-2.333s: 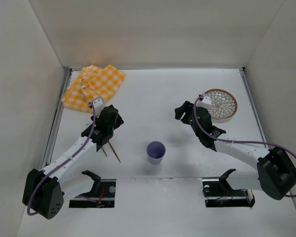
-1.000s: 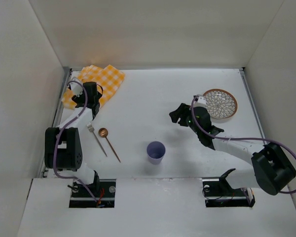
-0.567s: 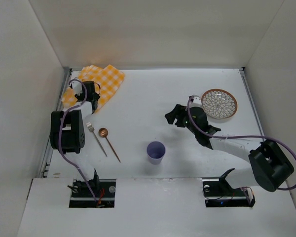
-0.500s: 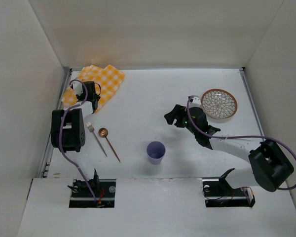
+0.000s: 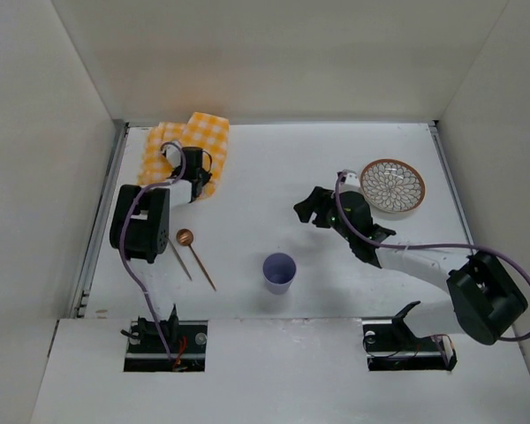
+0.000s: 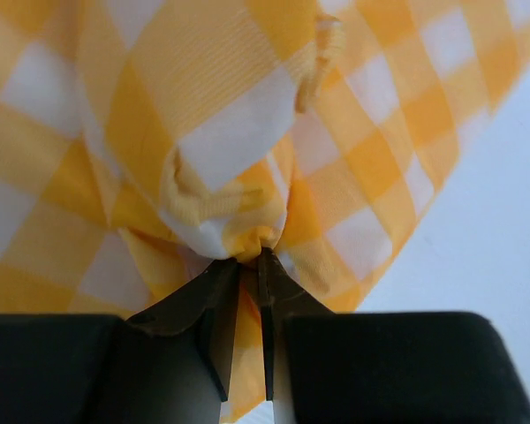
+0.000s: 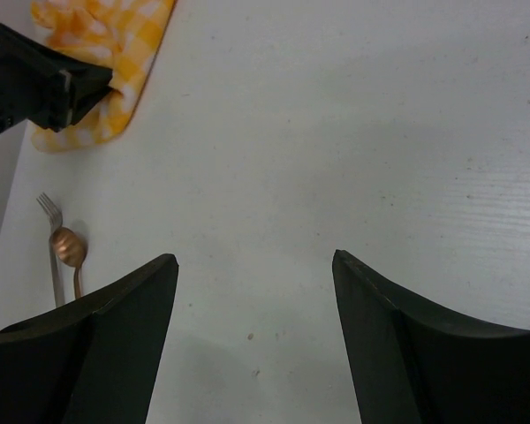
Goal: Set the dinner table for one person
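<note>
From my seat the dinner table (image 5: pixel 274 168) fills the floor of the white-walled enclosure, lying flat beneath both arms. In the top view its broader span seems to run left to right, with metal rails (image 5: pixel 106 212) along the left and right sides running from near to far. The left gripper (image 6: pixel 249 261) is at the table's far left corner, jaws pinched tight on a bunched fold of the yellow-and-white checked cloth (image 5: pixel 203 131). The cloth spreads on the tabletop ahead of the fingers. The right gripper (image 7: pixel 254 258) hangs over bare white surface right of centre, jaws spread wide and holding nothing, pointing toward the left side. Through its camera I see the tabletop stretching away to the cloth. On the near left a fork (image 5: pixel 178 263) and a copper spoon (image 5: pixel 194 256) lie side by side, and a purple cup (image 5: pixel 279 271) stands near the middle. A patterned plate (image 5: pixel 393 186) sits just behind the right wrist.
</note>
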Tool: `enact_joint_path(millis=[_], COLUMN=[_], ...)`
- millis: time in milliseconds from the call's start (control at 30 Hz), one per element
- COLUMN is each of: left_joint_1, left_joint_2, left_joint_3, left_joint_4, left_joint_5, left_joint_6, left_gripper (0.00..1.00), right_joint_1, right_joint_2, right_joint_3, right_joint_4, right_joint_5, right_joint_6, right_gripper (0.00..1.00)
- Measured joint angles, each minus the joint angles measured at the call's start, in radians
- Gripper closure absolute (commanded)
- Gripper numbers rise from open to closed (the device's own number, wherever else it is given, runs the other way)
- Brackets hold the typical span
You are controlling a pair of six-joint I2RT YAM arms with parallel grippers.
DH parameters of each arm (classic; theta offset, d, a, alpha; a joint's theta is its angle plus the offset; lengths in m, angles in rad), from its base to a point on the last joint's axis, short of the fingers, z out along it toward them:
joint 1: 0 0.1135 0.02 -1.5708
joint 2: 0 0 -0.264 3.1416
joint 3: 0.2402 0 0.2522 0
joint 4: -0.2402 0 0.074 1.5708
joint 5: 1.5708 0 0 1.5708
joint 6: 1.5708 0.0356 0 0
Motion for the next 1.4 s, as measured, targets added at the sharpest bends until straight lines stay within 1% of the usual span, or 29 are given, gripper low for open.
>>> enact_joint_path(millis=[133,267,633,667,700,733,800,867,933,1000,1067,1100,1133,1167,1233,1267,1300,1333,1367,1400], left_joint_1=[-0.127,-0.231,-0.418,-0.437,-0.455,-0.471,-0.499,-0.523,-0.534,-0.534,-0.533,-0.532,-0.527,-0.523,-0.508,-0.496,-0.478,-0.455,-0.43,-0.407], left_joint_2=[0.016,0.016,-0.008,-0.019,-0.032,-0.048,-0.087,-0.146,-0.222,-0.321,-0.431,-0.494,-0.558,-0.616,-0.741,-0.789,-0.834,-0.869,-0.895,-0.91], left_joint_3=[0.027,0.029,-0.006,-0.013,-0.022,-0.03,-0.043,-0.066,-0.09,-0.123,-0.169,-0.201,-0.239,-0.277,-0.368,-0.408,-0.451,-0.492,-0.533,-0.566], left_joint_4=[0.012,0.013,0.025,0.024,0.024,0.021,0.018,0.019,0.019,0.023,0.034,0.045,0.058,0.07,0.084,0.086,0.087,0.087,0.085,0.08], left_joint_5=[0.029,0.048,0.068,0.07,0.074,0.076,0.079,0.08,0.079,0.077,0.074,0.072,0.068,0.063,0.047,0.038,0.029,0.022,0.017,0.014], left_joint_6=[-0.027,-0.034,-0.027,-0.026,-0.026,-0.025,-0.019,-0.015,-0.009,-0.005,0.001,0.002,0.003,0.003,0.001,-0.003,-0.011,-0.018,-0.026,-0.035], left_gripper=[0.9,0.9,0.89,0.88,0.83,0.79,0.65,0.57,0.51,0.49,0.48,0.48,0.48,0.48,0.47,0.47,0.48,0.48,0.48,0.48], right_joint_1=[-0.014,-0.025,-0.053,-0.053,-0.053,-0.053,-0.058,-0.064,-0.068,-0.071,-0.072,-0.072,-0.072,-0.072,-0.07,-0.068,-0.063,-0.059,-0.051,-0.043], right_joint_2=[-0.009,-0.011,-0.031,-0.031,-0.031,-0.031,-0.031,-0.031,-0.031,-0.034,-0.034,-0.034,-0.033,-0.028,-0.001,0.026,0.054,0.084,0.119,0.154], right_joint_3=[0.0,0.0,-0.008,-0.008,-0.008,-0.008,-0.008,-0.008,-0.01,-0.014,-0.016,-0.016,-0.015,-0.011,0.016,0.044,0.076,0.113,0.156,0.203], right_joint_4=[0.001,0.001,0.001,0.0,0.002,0.002,0.001,0.002,0.002,0.006,0.01,0.011,0.014,0.016,0.014,0.01,0.005,-0.005,-0.016,-0.029], right_joint_5=[0.0,0.001,0.01,0.012,0.012,0.012,0.011,0.012,0.012,0.011,0.01,0.007,0.003,-0.002,-0.014,-0.024,-0.033,-0.041,-0.049,-0.056], right_joint_6=[-0.002,-0.002,-0.002,-0.002,-0.002,-0.003,-0.005,-0.005,-0.006,-0.006,-0.006,-0.006,-0.006,-0.008,-0.018,-0.024,-0.032,-0.039,-0.049,-0.061], right_gripper=[0.24,0.23,0.19,0.19,0.19,0.19,0.19,0.17,0.17,0.17,0.17,0.19,0.23,0.3,0.57,0.65,0.68,0.68,0.67,0.63])
